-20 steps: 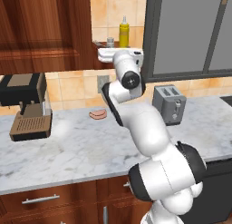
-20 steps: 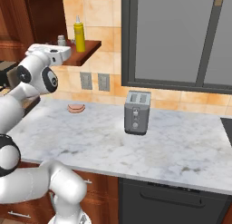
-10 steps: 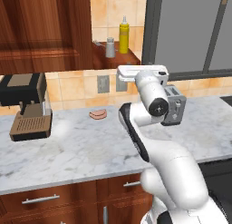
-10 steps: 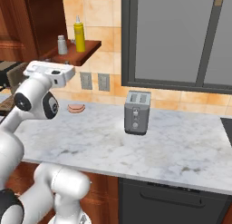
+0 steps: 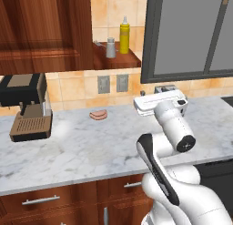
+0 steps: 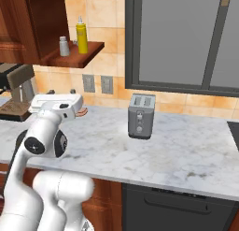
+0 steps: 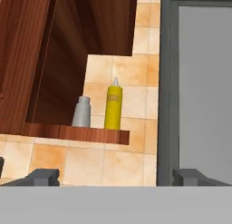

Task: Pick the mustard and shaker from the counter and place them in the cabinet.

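Jaws released, grasping nothing. The mustard [image 7: 113, 104] and the shaker [image 7: 82, 111] stand upright, side by side on the cabinet [image 7: 72, 133] shelf (above and ahead of the jaws); placement appears complete.

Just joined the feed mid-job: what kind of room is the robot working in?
A rendered home kitchen, by the look of it: a marble counter over wooden drawers, a toaster and a coffee machine standing on it, and an open wall cabinet whose shelf holds the mustard and shaker.
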